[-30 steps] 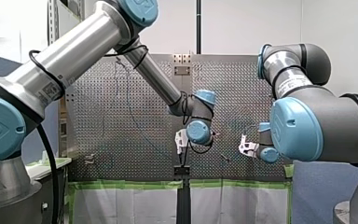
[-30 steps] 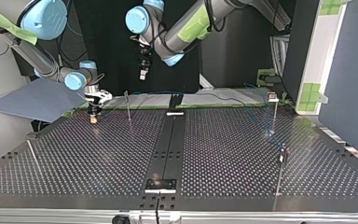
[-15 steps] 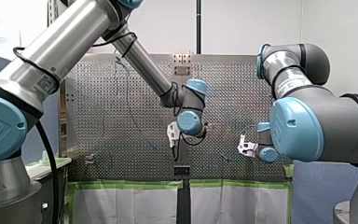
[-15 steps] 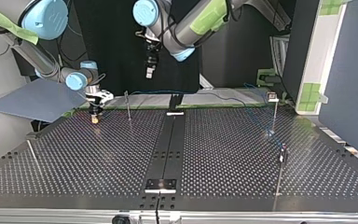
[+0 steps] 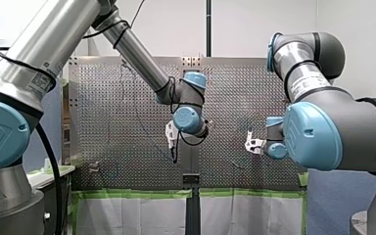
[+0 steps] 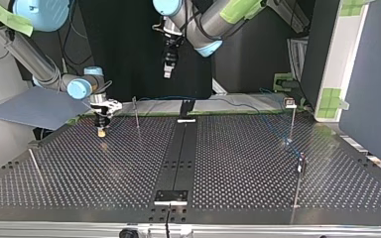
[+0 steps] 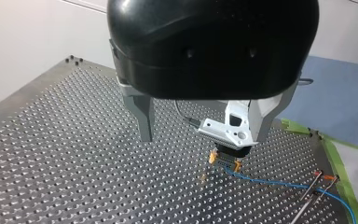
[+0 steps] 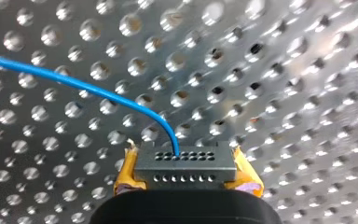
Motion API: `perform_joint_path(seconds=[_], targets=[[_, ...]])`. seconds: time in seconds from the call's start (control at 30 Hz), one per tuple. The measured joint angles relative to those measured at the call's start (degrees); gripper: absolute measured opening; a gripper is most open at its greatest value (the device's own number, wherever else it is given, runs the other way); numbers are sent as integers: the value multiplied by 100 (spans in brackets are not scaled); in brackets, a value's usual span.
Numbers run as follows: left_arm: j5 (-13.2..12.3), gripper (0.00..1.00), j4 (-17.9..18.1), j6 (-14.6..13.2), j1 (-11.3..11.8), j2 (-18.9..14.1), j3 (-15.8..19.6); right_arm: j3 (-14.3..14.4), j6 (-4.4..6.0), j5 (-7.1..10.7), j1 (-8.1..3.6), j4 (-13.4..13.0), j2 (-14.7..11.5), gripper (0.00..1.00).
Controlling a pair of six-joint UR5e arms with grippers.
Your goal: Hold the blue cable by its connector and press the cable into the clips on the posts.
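My right gripper [image 8: 185,173] is closed on the connector [image 8: 185,158], with its yellow pads [image 8: 127,173] pressing the block's two short ends. The connector is a dark grey block whose long axis runs straight across from pad to pad. Its face with two rows of small holes points away from the gripper, toward the desk [image 8: 279,70]. The blue cable [image 8: 88,88] leaves that face near its middle, runs a little ahead of the gripper and bends off to one side over the holes. In the top view this gripper points down at the far left of the desk, its pads just above the surface; I cannot tell whether the connector touches it. In the left wrist view the cable runs low across the desk from the connector to two thin posts [image 7: 310,191] with orange tips; I cannot tell whether it is caught in them. My left gripper [image 6: 167,73] hangs high over the far middle of the desk, its metal fingers [image 7: 142,116] spread wide with nothing between them. The desk is a perforated metal plate with a black strip [image 6: 177,148] running near to far down its middle. In the top view other posts stand at its right and near left. Green tape [image 5: 137,194] lines the near edge in the front view, a blue sheet [image 6: 30,106] lies past the top view's far left corner, and the wall [image 5: 254,24] is white.
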State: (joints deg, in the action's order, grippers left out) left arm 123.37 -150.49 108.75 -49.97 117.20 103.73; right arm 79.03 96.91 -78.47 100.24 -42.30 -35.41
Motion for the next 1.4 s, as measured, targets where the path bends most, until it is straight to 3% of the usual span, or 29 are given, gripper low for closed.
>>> perform_joint_path(seconds=[0.4,0.77,1.07,1.27,1.4], targets=[[-309,100,357,161,0,-598,598,515,-54,-64,43,-106,-533,0],[-332,100,882,214,2,-1124,1124,1060,-55,-333,139,-205,-1078,0],[-342,100,1074,263,1,-1561,1563,1272,75,-555,240,4,-1540,0],[-347,100,1075,285,-14,-1875,1875,1422,214,-698,145,76,-1815,0],[-352,100,1068,267,-40,-2065,2066,1623,130,-743,80,-76,-2026,0]])
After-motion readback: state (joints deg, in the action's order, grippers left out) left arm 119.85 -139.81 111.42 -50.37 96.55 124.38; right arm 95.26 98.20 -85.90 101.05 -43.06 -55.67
